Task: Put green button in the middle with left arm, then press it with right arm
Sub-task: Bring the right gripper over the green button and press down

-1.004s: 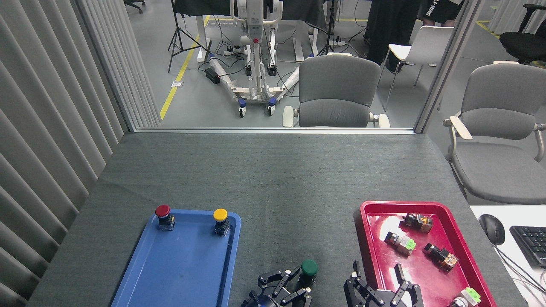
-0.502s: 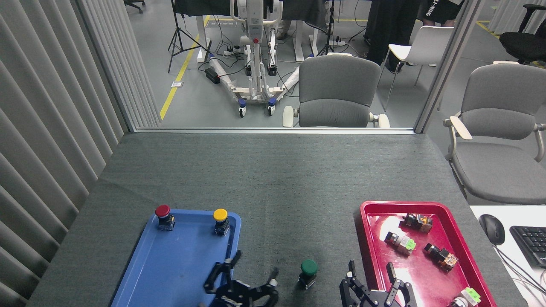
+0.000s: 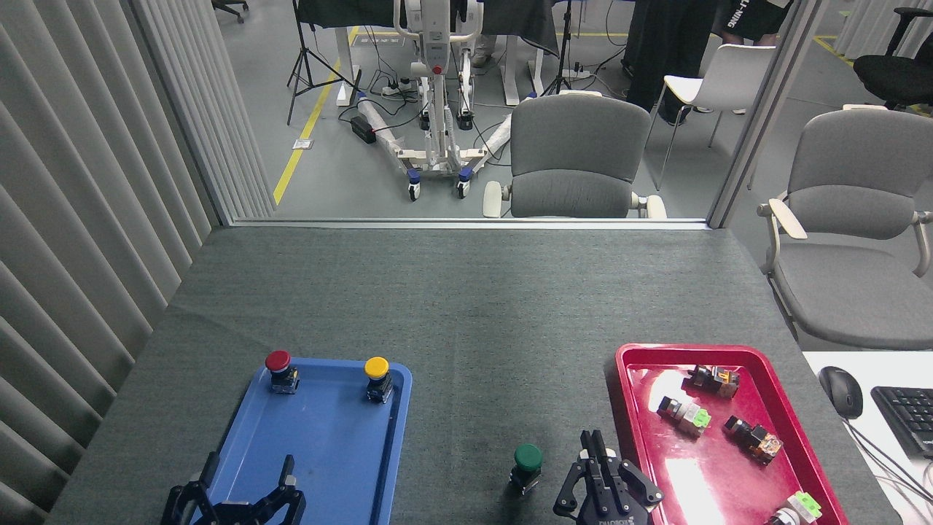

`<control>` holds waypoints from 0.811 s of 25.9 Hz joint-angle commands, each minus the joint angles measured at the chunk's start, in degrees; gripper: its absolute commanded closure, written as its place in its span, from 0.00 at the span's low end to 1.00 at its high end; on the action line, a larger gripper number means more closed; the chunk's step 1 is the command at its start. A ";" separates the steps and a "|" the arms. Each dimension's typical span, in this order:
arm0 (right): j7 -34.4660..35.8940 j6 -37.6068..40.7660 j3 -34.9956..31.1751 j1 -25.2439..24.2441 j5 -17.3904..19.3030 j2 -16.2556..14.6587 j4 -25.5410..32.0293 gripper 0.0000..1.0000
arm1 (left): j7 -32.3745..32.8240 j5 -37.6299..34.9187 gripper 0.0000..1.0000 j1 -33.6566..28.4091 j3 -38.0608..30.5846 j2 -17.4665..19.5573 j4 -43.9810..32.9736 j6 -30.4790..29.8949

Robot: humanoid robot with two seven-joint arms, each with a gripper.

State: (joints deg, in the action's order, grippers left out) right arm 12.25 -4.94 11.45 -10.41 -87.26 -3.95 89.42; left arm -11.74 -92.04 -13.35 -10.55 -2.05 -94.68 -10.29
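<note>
The green button (image 3: 527, 464) stands upright on the bare grey felt of the table (image 3: 466, 306), between the two trays near the front edge. My left gripper (image 3: 248, 468) is low at the front left over the blue tray (image 3: 321, 445), fingers spread open and holding nothing. Just right of the button sits my right gripper (image 3: 595, 443), its fingers drawn together to a point, with a small gap between it and the button.
A red-capped button (image 3: 279, 370) and a yellow-capped button (image 3: 377, 378) stand at the blue tray's far end. The red tray (image 3: 623, 408) on the right holds several switch parts. A mouse (image 3: 840, 391) and keyboard (image 3: 907, 417) lie far right.
My left gripper has let go of the green button and pulled back left over the blue tray. My right gripper shifted left toward the button and closed its fingers.
</note>
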 commanded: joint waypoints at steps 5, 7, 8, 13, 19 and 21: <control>-3.02 -0.33 5.25 3.82 -0.01 0.08 -5.13 0.87 | -0.13 0.02 0.01 -0.45 -1.32 0.12 0.02 0.10; -4.43 -0.16 5.61 4.08 -0.01 0.08 -5.57 0.90 | -0.13 0.02 0.01 -0.45 -1.32 0.03 0.02 0.10; -4.61 -0.07 5.61 4.17 -0.01 0.17 -5.66 0.92 | -0.13 0.11 0.01 -0.45 -1.32 0.03 0.02 0.10; -4.78 -0.07 5.61 4.34 -0.10 0.43 -6.89 0.98 | -0.04 0.11 0.01 -0.36 -1.32 -0.06 0.02 0.10; -4.87 -0.07 5.61 4.61 -0.01 0.61 -8.65 1.00 | -0.04 0.64 0.01 -0.28 -1.67 -0.15 0.29 -0.08; -4.87 0.02 5.69 4.61 -0.01 1.14 -10.40 1.00 | -0.04 0.99 0.01 -0.19 -1.67 -0.15 0.29 -0.43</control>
State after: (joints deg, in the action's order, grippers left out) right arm 7.39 -5.00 17.09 -5.86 -87.34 -3.26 80.98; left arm -11.82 -91.47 -13.62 -12.18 -2.13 -94.43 -10.31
